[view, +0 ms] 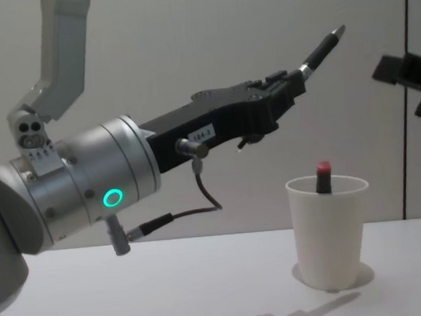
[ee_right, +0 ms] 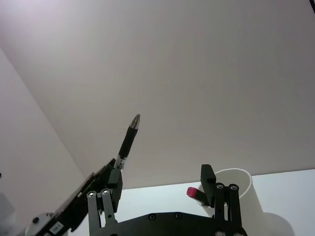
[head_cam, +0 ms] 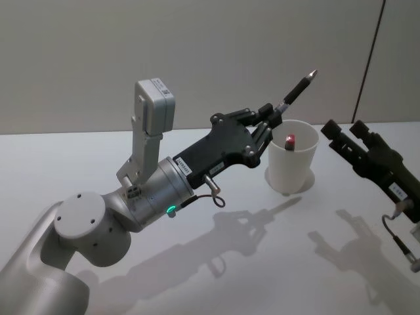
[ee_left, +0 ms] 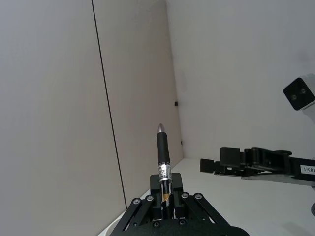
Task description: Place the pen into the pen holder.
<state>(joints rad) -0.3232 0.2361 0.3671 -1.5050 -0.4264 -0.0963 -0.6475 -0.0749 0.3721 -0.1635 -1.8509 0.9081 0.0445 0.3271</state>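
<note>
A black pen (head_cam: 298,88) with a silver tip is clamped in my left gripper (head_cam: 269,121), which is shut on its lower end. The pen tilts up and away, tip highest (view: 322,49) (ee_left: 163,152). Just right of and below the gripper, the pen holder (head_cam: 292,164), a white paper cup, stands upright on the table (view: 330,229). The left fingertips (view: 289,87) hover well above the rim's left side. A red-capped marker (head_cam: 290,140) stands inside the cup (ee_right: 241,189). My right gripper (head_cam: 342,129) is open and holds nothing, to the right of the cup.
The white table (head_cam: 262,262) runs up to a plain grey wall (head_cam: 197,52) behind the cup. A dark vertical seam (head_cam: 371,56) marks the wall at the right. The left wrist camera housing (head_cam: 154,105) rises above the left arm.
</note>
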